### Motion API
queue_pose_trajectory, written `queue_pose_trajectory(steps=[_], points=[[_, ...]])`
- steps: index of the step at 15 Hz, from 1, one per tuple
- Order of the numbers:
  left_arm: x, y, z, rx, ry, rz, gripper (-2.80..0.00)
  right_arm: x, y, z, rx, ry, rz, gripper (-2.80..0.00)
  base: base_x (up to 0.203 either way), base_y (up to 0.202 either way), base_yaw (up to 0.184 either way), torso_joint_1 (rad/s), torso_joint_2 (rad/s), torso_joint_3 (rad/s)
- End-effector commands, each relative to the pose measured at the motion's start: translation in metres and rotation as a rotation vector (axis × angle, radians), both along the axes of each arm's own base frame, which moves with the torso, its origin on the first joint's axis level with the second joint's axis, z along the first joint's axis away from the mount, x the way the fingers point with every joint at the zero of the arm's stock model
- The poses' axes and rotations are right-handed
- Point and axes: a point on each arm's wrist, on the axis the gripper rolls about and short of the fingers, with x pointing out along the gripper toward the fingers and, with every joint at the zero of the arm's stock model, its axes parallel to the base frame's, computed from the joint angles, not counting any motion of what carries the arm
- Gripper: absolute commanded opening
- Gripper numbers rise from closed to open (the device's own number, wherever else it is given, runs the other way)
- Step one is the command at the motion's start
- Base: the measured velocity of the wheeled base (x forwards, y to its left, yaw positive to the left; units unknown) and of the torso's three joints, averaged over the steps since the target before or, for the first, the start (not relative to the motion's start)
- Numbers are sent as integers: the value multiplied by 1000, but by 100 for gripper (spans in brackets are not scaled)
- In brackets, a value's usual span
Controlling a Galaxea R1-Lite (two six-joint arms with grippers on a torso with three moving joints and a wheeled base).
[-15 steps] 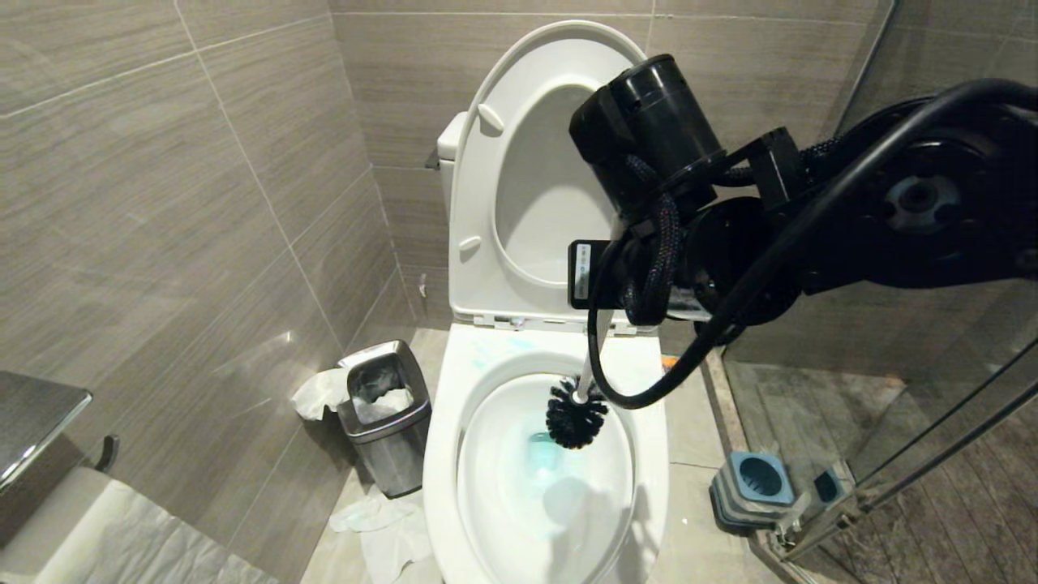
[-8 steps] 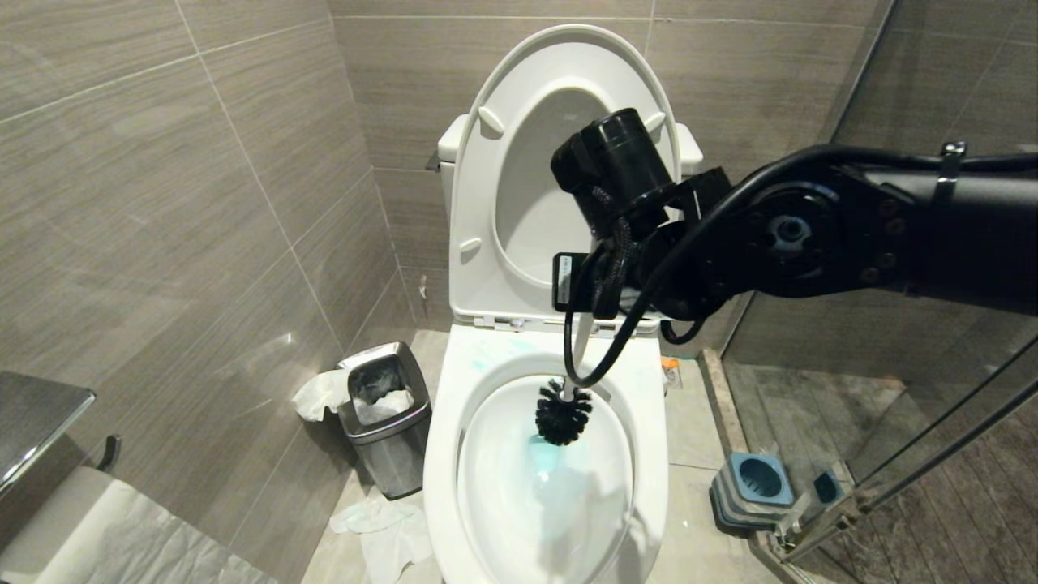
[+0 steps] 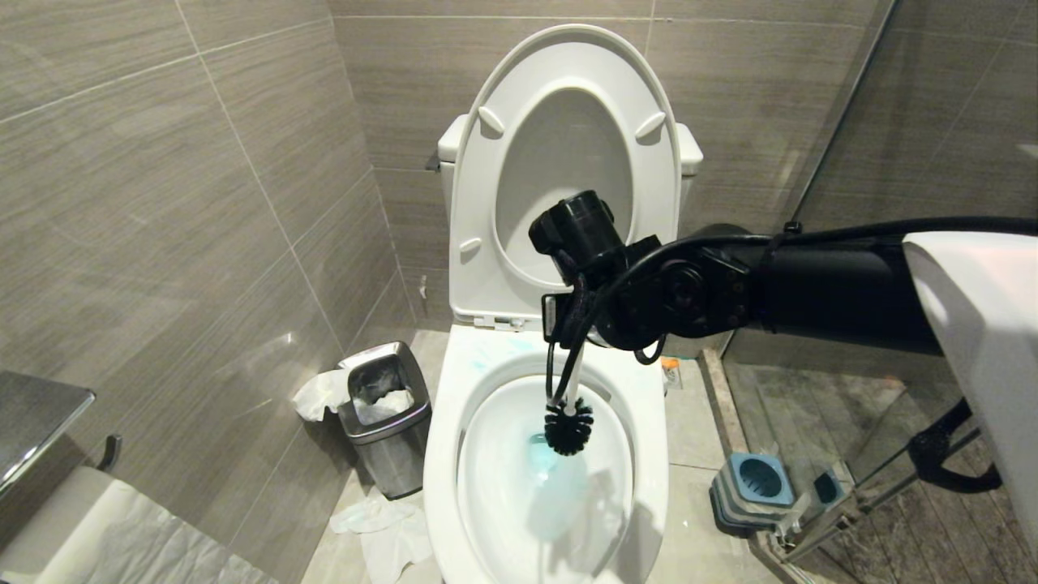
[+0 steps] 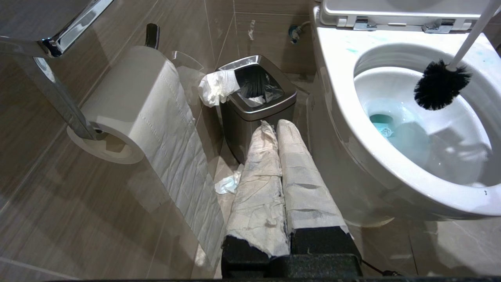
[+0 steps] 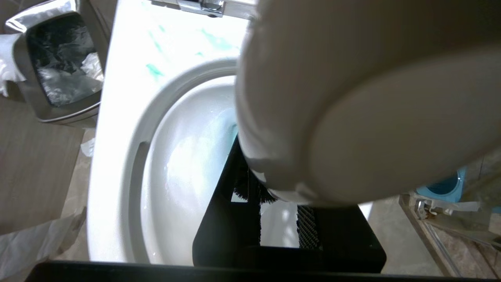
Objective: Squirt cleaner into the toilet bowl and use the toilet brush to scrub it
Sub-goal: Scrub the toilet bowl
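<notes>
I'm looking down into a small bathroom with grey-brown tiled walls (image 3: 203,162) and a pale tiled floor (image 3: 693,422). The white toilet has its seat and lid (image 3: 568,122) raised against the tank. A glass shower partition (image 3: 892,162) stands to the right. Left of the toilet is a square steel bin (image 3: 383,414) stuffed with tissue, with crumpled paper (image 3: 381,527) on the floor in front of it. A toilet paper roll (image 4: 129,102) hangs on the left wall. The blue-grey brush holder (image 3: 754,483) sits on the floor at the right, by the glass.

My right claw (image 3: 568,324) is closed on the white handle of the toilet brush (image 3: 568,425), whose black head hangs inside the toilet bowl (image 3: 442,454), near its back wall, just above the water. The cleaner (image 3: 543,454) tints the water turquoise, with teal streaks on the rim (image 5: 156,70). My left claw (image 4: 280,164), fingers wrapped in paper and shut together, is parked near the toilet paper roll, short of the bin.

Since a second ago, the right arm has dropped but is still partly in front of the raised seat, and the brush head sits slightly lower and further left.
</notes>
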Motion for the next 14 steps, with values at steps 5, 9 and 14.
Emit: queue_pose_trajectory(steps=[5,9,14], points=[[0,0,0,0,1,0,-280,29,11,-56,-27,46,-7,-280,0,0,0,0,0,0],[0,0,0,2,1,0,-280,37,18,-90,-53,85,-1,-280,0,0,0,0,0,0],[0,0,-1,-1,2,1,-280,50,23,-123,-48,91,-1,-280,0,0,0,0,0,0]])
